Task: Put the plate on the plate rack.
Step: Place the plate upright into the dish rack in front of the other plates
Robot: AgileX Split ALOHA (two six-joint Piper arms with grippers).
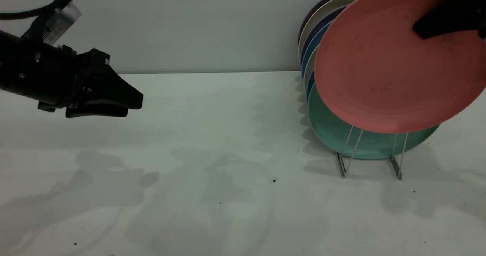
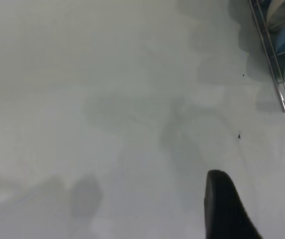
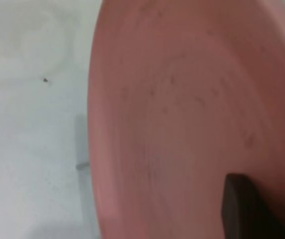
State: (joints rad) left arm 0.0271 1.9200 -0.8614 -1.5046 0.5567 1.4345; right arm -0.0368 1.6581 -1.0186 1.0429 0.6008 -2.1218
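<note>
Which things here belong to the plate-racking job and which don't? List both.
Job:
- round salmon-pink matte plate, gripped at its upper rim by the right gripper
- thin silver wire plate rack

Not involved:
- teal-green plate and blue and beige plates already racked
- left gripper, idle above the white table

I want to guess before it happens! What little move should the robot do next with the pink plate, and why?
Probably lower it a bit. The right gripper holds the plate tilted in the air, its bottom edge above the rack wires, in front of the teal plate. The left gripper waits far off.
</note>
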